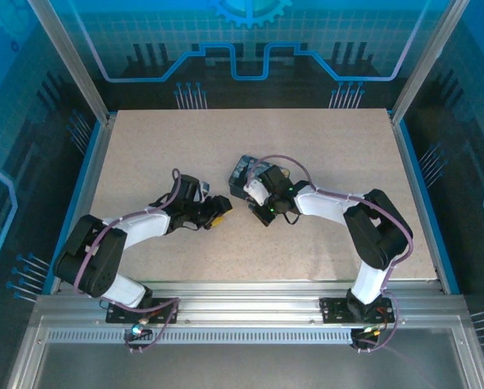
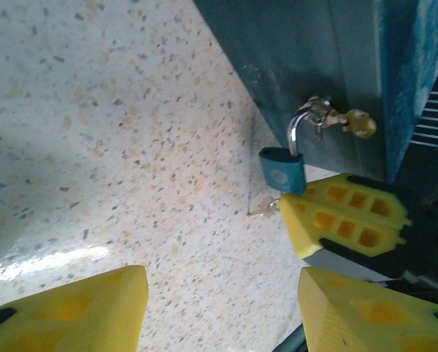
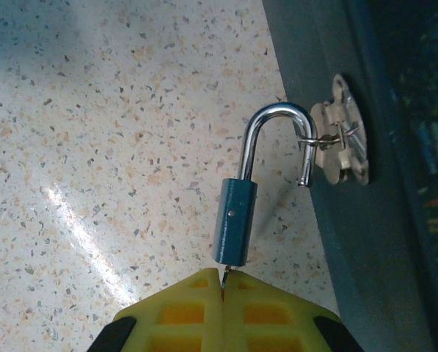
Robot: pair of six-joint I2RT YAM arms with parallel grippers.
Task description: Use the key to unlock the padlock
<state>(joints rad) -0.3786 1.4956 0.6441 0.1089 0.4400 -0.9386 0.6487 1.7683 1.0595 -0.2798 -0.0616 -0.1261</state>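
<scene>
A small blue padlock [image 3: 235,220] hangs by its silver shackle [image 3: 274,117] from the hasp [image 3: 340,143] of a dark teal tin [image 3: 365,242]. The shackle's free end is out of the lock body. My right gripper [image 3: 222,275] is shut on the key [image 3: 224,276], whose thin blade runs into the bottom of the padlock. In the left wrist view the padlock [image 2: 282,170] hangs beside the right gripper's yellow fingers [image 2: 343,220]. My left gripper [image 2: 219,308] is open over bare table, short of the padlock. From above, the left gripper [image 1: 217,212] and right gripper [image 1: 254,192] are close together beside the tin [image 1: 243,172].
The speckled beige table [image 1: 225,138] is fenced by aluminium rails and blue panels. Both arms reach in towards the middle of the table.
</scene>
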